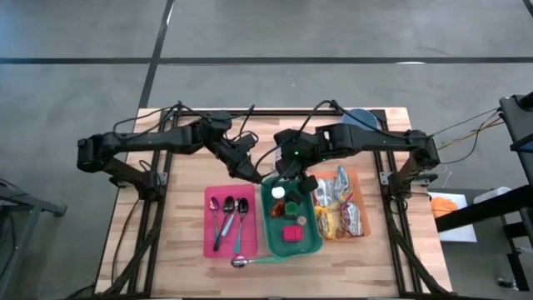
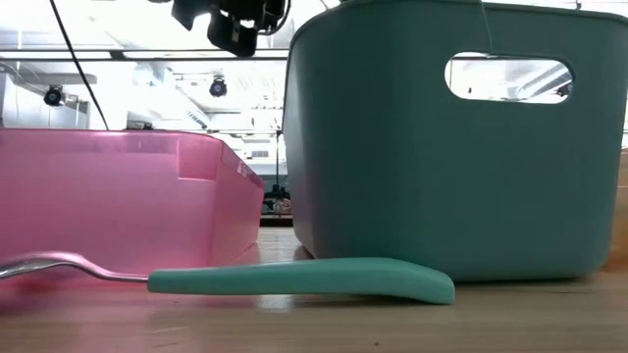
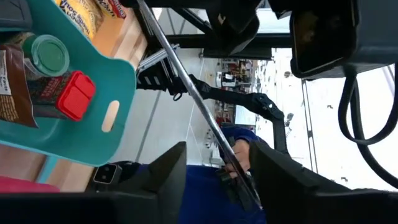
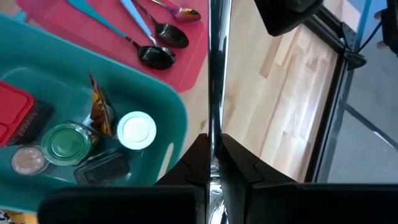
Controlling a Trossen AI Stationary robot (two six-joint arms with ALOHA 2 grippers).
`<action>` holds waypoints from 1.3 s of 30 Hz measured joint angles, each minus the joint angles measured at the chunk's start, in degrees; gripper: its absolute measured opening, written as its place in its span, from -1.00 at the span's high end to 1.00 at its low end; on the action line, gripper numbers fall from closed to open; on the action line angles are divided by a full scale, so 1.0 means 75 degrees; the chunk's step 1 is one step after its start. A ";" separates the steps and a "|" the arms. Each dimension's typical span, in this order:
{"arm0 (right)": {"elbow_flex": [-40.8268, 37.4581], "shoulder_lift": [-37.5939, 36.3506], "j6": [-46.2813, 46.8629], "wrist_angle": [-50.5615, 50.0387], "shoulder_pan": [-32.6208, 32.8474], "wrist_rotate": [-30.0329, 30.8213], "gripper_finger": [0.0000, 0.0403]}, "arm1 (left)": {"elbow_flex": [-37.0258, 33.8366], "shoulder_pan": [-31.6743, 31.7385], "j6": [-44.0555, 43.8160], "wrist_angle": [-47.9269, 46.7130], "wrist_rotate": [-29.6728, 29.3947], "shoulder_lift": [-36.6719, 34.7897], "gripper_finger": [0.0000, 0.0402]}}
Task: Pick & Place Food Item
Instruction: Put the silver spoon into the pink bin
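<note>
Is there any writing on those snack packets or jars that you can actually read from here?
No text can be read in full.
Yellow packet beside the teal bin: dark brand lettering, cut off and too blurred to read.
Snack bags in the orange tray: print too small.
Green lid, white lid, red box: no legible marking.

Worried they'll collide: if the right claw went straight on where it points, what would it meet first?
Probably the table top beside the teal bin, not the left claw, though depth is unclear.
</note>
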 joint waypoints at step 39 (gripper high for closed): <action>0.0012 0.0000 -0.0034 0.0106 -0.0003 0.0280 0.94 | -0.0009 0.0009 -0.0800 0.0229 -0.0163 0.0000 0.35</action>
